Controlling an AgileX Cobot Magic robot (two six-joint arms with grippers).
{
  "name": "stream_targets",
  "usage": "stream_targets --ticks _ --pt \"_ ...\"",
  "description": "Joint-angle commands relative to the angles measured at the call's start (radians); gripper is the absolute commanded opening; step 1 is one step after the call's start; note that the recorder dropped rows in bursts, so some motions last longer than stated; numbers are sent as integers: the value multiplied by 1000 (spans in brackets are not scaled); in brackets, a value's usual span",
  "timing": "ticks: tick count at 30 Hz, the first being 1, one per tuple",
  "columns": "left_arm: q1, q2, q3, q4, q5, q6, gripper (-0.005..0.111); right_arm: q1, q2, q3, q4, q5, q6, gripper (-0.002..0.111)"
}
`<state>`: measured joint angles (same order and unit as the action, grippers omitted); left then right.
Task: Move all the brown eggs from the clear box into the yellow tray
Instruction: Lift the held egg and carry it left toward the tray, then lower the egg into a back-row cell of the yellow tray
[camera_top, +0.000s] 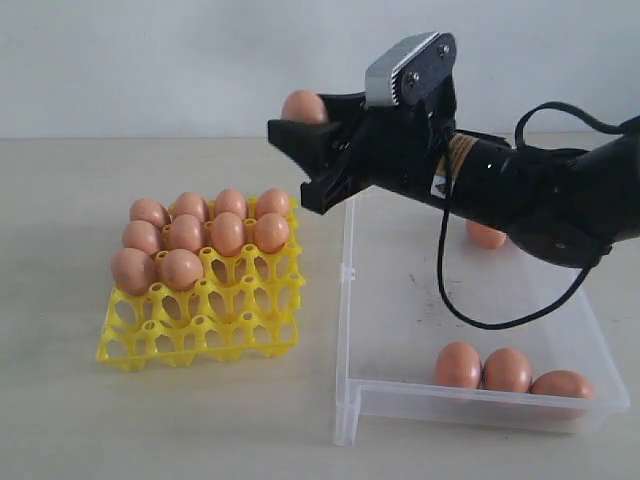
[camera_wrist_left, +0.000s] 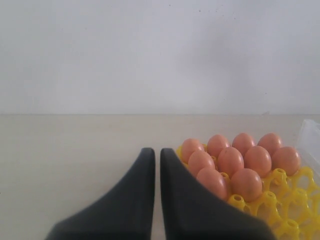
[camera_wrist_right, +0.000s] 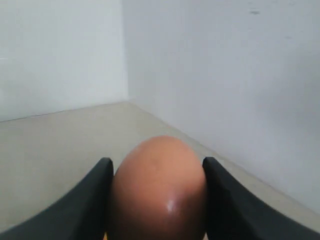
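Egg (camera_top: 303, 105) in transit, brown: gripping it between the right tool's (camera_wrist_right: 157, 161) jaws, long axis running out along the fingers (camera_wrist_right: 95, 200), roughly level. Hovering above and right of the yellow tray (camera_top: 200, 335), free third-row cups lying down-left; likely needing a downward tilt. Leaving four more eggs (camera_top: 458, 365) in the clear box (camera_top: 345, 330); left tool (camera_wrist_left: 154, 155) sitting shut, empty, near the tray.

The right hand (camera_wrist_right: 158, 164) grips one brown egg (camera_wrist_right: 157, 197) between two black fingers (camera_wrist_right: 92, 200). Beige worktop (camera_wrist_right: 50, 150) and white walls (camera_wrist_right: 225, 75) lie beyond.
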<state>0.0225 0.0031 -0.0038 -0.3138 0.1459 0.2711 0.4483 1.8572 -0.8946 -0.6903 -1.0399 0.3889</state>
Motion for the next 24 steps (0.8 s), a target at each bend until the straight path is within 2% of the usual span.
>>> stream_targets --ticks 1,5,16,24 --pt "2 -3 4 -5 -14 0 4 2 85 -78 -231 -91 158 0" --pt "2 -3 4 -5 -14 0 4 11 188 -169 -302 -120 249 0" --pt "2 -3 4 -5 -14 0 4 144 381 -358 -331 -10 212 0" --pt "2 -3 4 -5 -14 0 4 150 425 -424 -300 35 241 0"
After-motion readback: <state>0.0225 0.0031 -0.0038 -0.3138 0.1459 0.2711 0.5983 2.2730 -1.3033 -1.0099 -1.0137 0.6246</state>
